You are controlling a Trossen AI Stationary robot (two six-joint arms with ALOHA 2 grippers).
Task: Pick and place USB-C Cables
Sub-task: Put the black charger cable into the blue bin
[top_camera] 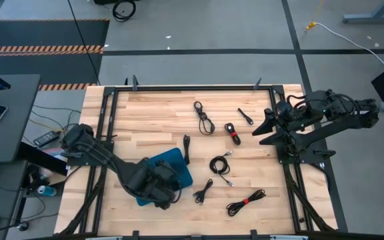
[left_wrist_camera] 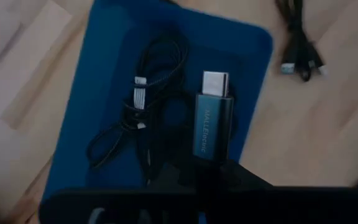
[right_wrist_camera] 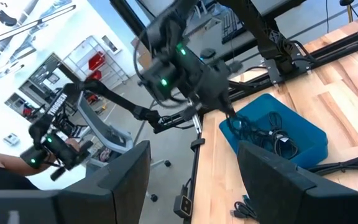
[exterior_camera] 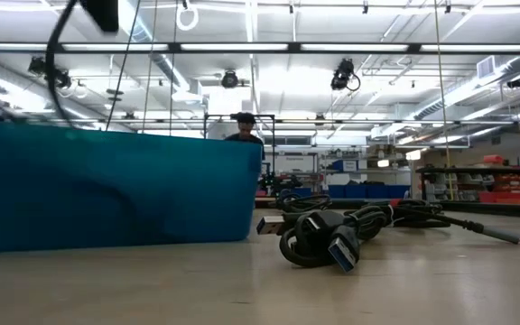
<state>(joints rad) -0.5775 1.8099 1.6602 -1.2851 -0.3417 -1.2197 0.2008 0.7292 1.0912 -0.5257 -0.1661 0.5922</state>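
Cable (left_wrist_camera: 213,118) in half-hidden left pincer (left_wrist_camera: 197,171)

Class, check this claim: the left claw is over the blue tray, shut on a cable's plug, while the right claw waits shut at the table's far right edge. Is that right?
Not quite. The right claw is open, not shut; the right wrist view shows its fingers standing wide apart. The rest holds: the left claw is over the blue tray, shut on a cable's plug.
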